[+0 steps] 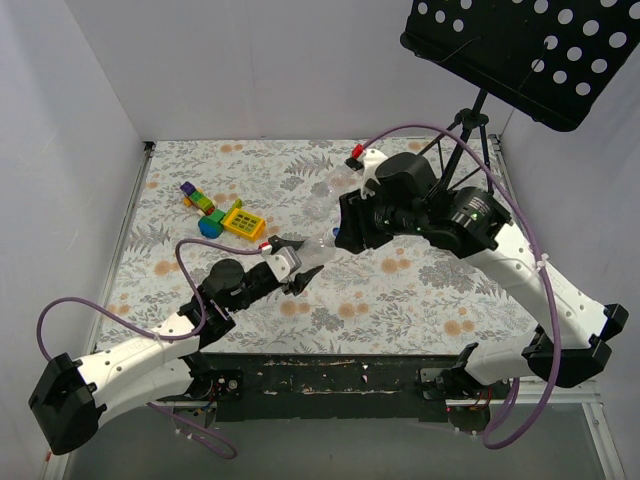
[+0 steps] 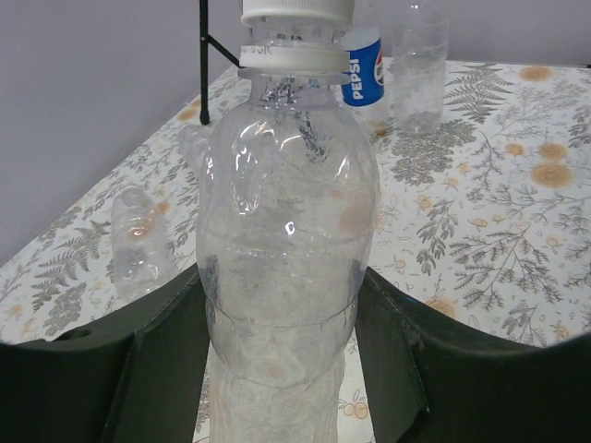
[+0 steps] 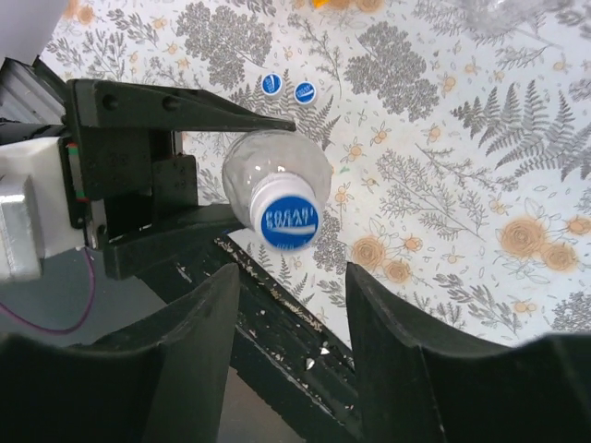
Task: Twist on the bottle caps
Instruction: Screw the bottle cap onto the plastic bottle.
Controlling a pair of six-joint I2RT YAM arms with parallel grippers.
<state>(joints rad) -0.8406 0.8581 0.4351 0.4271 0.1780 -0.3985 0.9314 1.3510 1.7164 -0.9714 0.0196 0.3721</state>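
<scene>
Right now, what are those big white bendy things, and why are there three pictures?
They are two robot arms. One picture looks down from above; the other two come from a small camera on each arm's wrist. The left gripper squeezes a clear bottle. The right gripper is open, just over its blue cap. On the flowery table lie two loose caps, other bottles and toy blocks.
</scene>
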